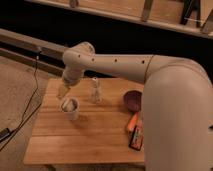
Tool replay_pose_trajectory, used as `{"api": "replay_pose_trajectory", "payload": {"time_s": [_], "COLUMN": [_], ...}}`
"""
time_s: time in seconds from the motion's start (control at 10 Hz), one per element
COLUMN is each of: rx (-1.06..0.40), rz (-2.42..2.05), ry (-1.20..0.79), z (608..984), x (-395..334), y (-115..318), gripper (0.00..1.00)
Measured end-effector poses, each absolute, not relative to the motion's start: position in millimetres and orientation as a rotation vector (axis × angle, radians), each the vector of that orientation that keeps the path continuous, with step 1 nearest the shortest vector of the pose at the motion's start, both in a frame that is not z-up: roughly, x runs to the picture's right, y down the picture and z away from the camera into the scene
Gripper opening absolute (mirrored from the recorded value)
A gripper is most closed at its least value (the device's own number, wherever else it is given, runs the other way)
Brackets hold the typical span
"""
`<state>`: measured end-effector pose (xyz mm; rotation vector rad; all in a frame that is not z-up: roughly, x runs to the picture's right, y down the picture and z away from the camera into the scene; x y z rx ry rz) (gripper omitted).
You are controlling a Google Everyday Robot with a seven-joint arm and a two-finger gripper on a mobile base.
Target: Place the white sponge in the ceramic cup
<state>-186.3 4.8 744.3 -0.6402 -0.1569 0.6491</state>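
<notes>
The small white ceramic cup [71,110] stands upright on the left part of the wooden table [95,135]. An off-white block, the white sponge [67,104], sits in the cup's mouth and sticks up a little above the rim. My gripper [63,92] hangs at the end of the big white arm, just above and to the left of the cup, close to the sponge. It does not touch the sponge.
A slim clear bottle-like object [95,91] stands just right of the cup. A maroon bowl [133,100] sits at the right, with a black-and-orange flat item [135,131] in front of it. My arm's bulky link [175,115] covers the table's right side. A cable [25,115] trails on the floor at the left.
</notes>
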Motion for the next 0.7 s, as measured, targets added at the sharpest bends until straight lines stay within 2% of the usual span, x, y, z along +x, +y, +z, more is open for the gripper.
{"api": "replay_pose_trajectory", "payload": {"time_s": [0.5,0.7], "rx": [-0.593,-0.585], "rz": [0.732,0.744], "ry": [0.033,0.048], "z": [737,738], "x": [-171,-169], "y": [-6,-8], "gripper": [0.8,0.8]}}
